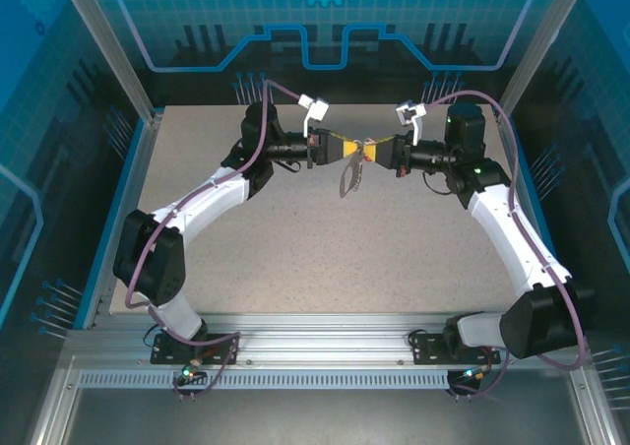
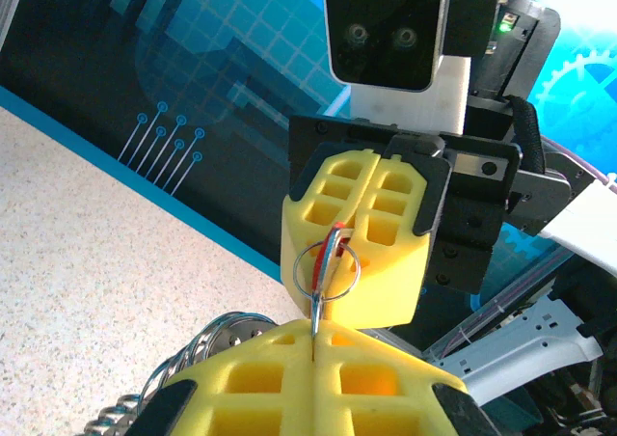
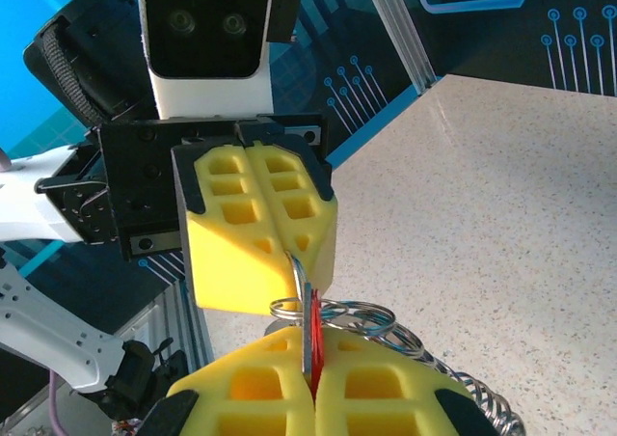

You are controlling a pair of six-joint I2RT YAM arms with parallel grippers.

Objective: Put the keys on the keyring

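Spanning the short gap between the two grippers, the red key (image 3: 314, 332) hangs in the air over the far middle of the speckled table (image 1: 325, 258). Its red head is pinched in the closed right gripper (image 3: 313, 373). Its silver blade runs into the seam of the left gripper (image 3: 285, 243), pressed together on it too. Thin silvery loops of the keyring (image 3: 355, 313) circle the key, and the rest dangles beneath. The yellow pads (image 2: 386, 282) face tip to tip and crowd the key closely. A blue wall panel (image 1: 325, 22) stands behind.
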